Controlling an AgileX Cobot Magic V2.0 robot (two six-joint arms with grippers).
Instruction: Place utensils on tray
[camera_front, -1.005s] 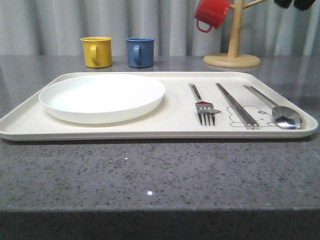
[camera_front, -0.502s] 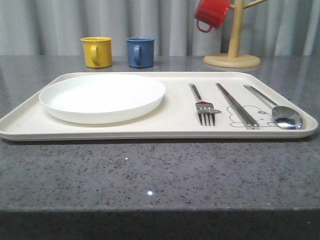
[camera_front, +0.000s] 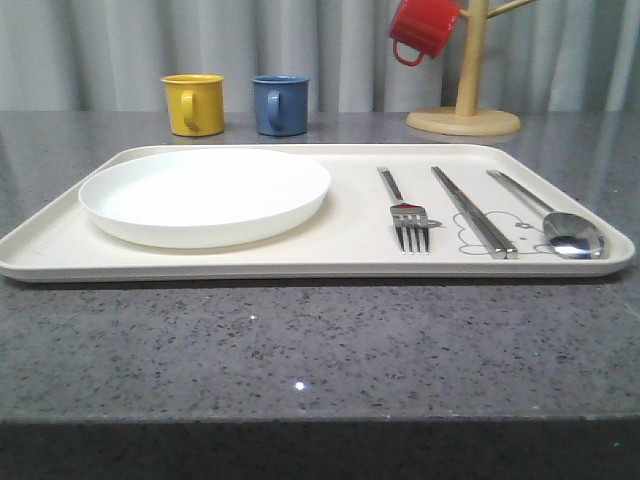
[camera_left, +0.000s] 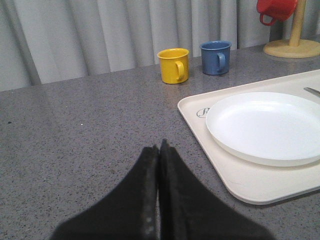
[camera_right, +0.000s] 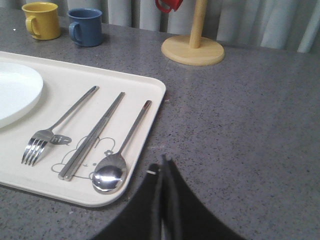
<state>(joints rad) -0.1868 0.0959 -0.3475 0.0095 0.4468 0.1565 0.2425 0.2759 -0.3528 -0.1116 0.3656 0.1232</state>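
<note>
Fork (camera_front: 405, 205), chopsticks (camera_front: 474, 211) and spoon (camera_front: 556, 220) lie on tray (camera_front: 350, 255); task appears complete. Both claws, left (camera_left: 159, 150) and right (camera_right: 164, 161), closed, empty.

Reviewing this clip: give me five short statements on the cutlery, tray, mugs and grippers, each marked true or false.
1. The fork, chopsticks and spoon all lie on the tray. True.
2. The chopsticks lie between fork and spoon. True.
3. The fork rests on the white plate. False: it lies beside it, apart.
4. The left gripper holds the spoon. False: shut, empty.
5. The red mug stands on the table. False: it hangs on the wooden stand.
</note>
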